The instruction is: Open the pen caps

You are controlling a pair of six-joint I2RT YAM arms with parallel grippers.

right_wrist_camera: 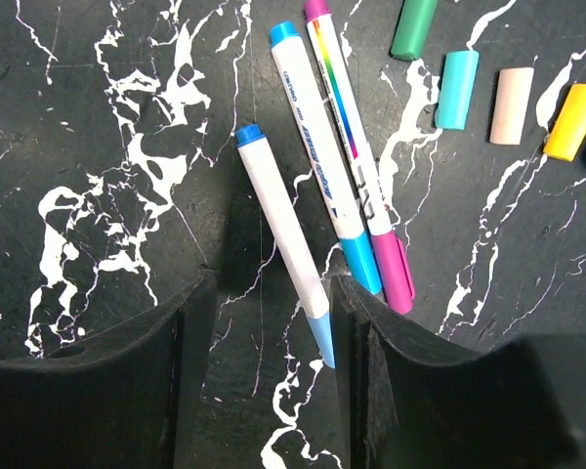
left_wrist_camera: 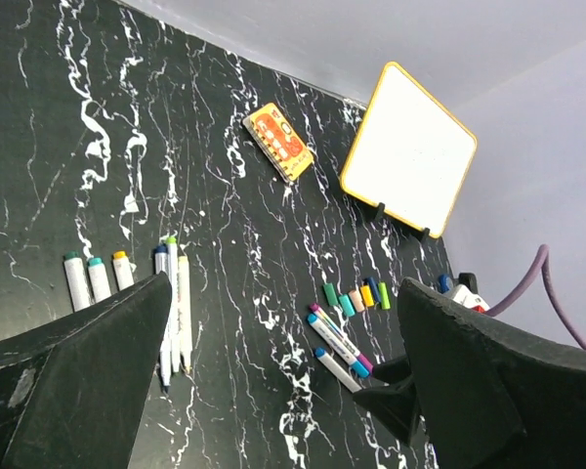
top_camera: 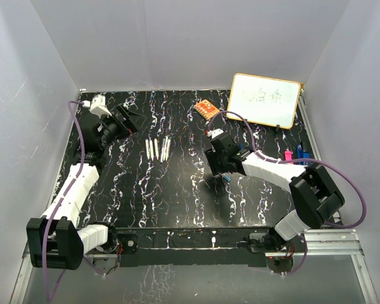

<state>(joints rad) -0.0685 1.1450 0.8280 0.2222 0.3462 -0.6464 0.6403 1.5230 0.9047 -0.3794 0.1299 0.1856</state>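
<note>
1. A blue-tipped marker (right_wrist_camera: 291, 256) is being straddled by the right gripper (right_wrist_camera: 273, 293), its fingers being held apart on either side with nothing clamped
2. Just beside it, two pens (right_wrist_camera: 322, 156) are being shown with a blue cap (right_wrist_camera: 361, 264) and a magenta cap (right_wrist_camera: 398, 278) fitted; loose caps (right_wrist_camera: 456, 75) in green, teal, peach and yellow are lying in a line beyond
3. The left gripper (top_camera: 125, 120) is being held wide open near a row of markers (left_wrist_camera: 98, 278)
4. Everything is being carried by a black, white-veined table (top_camera: 177, 196) enclosed by pale walls (top_camera: 177, 38)
5. An orange block (left_wrist_camera: 278, 144) and a propped whiteboard (top_camera: 266, 100) are being kept at the far side; the board's scribble and the blue barrel print are too small to be read
</note>
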